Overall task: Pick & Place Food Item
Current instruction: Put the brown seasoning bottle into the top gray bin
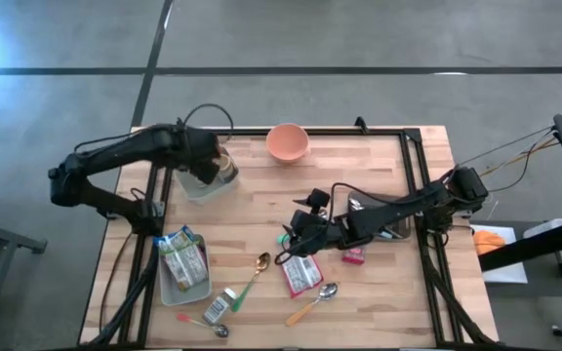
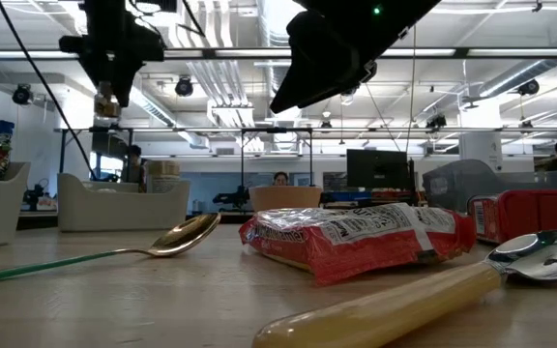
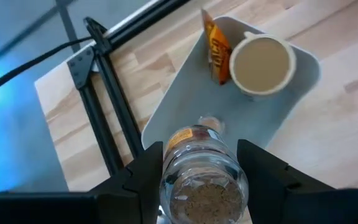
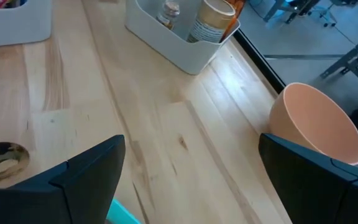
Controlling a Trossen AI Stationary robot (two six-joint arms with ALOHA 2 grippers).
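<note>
The left hand (image 3: 201,180) is clamped on a small clear glass jar with a brown granular filling (image 3: 201,177), its two dark fingers (image 3: 143,177) pressed to the jar's sides; it hangs over the pale grey rectangular tray (image 1: 195,188) at the far left of the surface, the jar held above the tray and not yet set down; inside that tray stand a lidded tan canister and an orange packet (image 3: 216,46) leaning at the canister's side; another small clear jar stands just beneath the held one.

By my reading the step in hand is the placing: the food item is carried and poised over its bin; the next move calls for a descent into the free part of the tray, clear of the canister, packet and other jar, then a parting of the fingers once the jar rests on the tray floor.

The right hand (image 1: 296,232) waits with its fingers wide apart and holding nothing, low over the middle of the light wooden surface (image 1: 379,166); just beside it lies a red and white food pouch (image 1: 301,274); near that lie a gold spoon with a green handle (image 1: 254,275) and a silver spoon with a yellow handle (image 1: 312,303); a salmon-pink bowl (image 1: 287,142) sits at the far edge; a second pale tray holding green packets (image 1: 183,263) stands at the near left.
</note>
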